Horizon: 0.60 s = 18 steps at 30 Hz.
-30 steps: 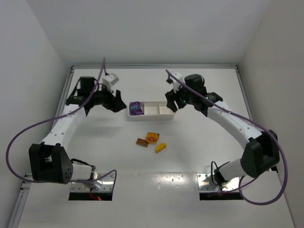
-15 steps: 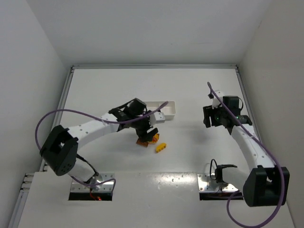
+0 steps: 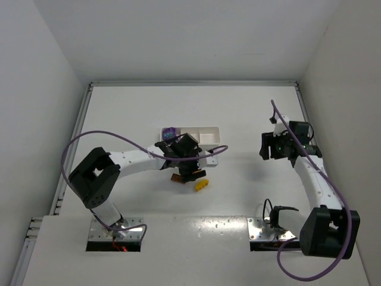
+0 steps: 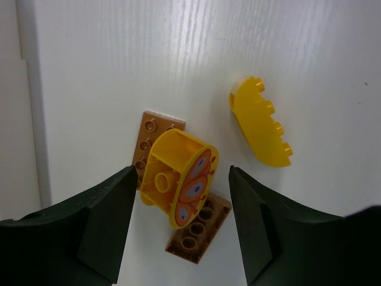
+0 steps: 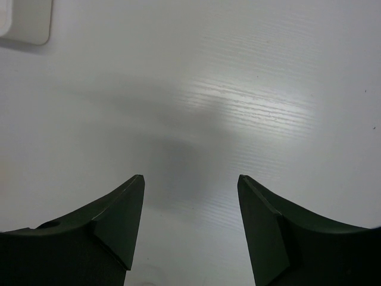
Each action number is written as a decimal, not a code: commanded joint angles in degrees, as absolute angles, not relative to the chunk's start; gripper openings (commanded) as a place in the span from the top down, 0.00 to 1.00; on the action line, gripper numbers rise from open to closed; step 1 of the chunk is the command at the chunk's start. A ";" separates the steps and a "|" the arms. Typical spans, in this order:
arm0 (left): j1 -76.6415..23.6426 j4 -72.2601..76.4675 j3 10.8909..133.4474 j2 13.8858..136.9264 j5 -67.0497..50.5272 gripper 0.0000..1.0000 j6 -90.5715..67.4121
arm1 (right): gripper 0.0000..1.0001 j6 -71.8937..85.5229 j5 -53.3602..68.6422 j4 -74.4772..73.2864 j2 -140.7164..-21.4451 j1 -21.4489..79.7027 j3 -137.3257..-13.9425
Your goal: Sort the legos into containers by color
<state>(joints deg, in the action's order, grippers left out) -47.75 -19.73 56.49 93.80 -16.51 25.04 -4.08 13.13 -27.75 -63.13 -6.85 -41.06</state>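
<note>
The white tray (image 3: 209, 128) lies mid-table, partly hidden by my left arm; purple legos (image 3: 169, 132) sit in its left compartment. My left gripper (image 3: 191, 168) is open, a finger on either side of a yellow rounded lego with a printed face (image 4: 178, 179), not touching it. That lego rests on its side over orange-brown lego plate parts (image 4: 193, 235). A yellow curved lego (image 4: 259, 122) lies just to the right; it also shows in the top view (image 3: 202, 185). My right gripper (image 3: 266, 146) is open and empty over bare table (image 5: 190, 179).
The tray's edge (image 4: 18, 119) shows at the left of the left wrist view, and one tray corner (image 5: 24, 21) at the top left of the right wrist view. White walls enclose the table on three sides.
My left arm swung from beside the tray to over the loose legos and shifted slightly right. My right arm pulled back from the tray to the table's right side.
</note>
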 commanded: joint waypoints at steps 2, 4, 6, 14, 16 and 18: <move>-49.57 -10.57 53.80 93.16 -9.50 0.32 26.81 | 0.35 -4.04 15.82 -27.51 -63.98 -8.44 -44.03; -49.57 -9.93 53.26 93.16 -7.30 0.37 26.81 | 0.35 -4.57 16.44 -27.51 -64.60 -8.96 -44.03; -49.57 -8.53 52.74 93.16 -5.55 0.41 26.81 | 0.35 -4.57 16.96 -27.51 -65.13 -9.58 -44.56; -49.57 -6.59 51.42 92.55 -3.60 0.65 26.28 | 0.35 -4.57 18.72 -27.51 -66.18 -10.72 -44.56; -49.57 -7.12 51.42 90.98 -3.60 0.73 26.28 | 0.35 -4.57 19.34 -26.99 -66.18 -10.72 -44.56; -49.57 -8.34 51.42 89.39 -4.22 0.76 25.76 | 0.35 -4.57 19.34 -26.98 -66.18 -11.25 -44.56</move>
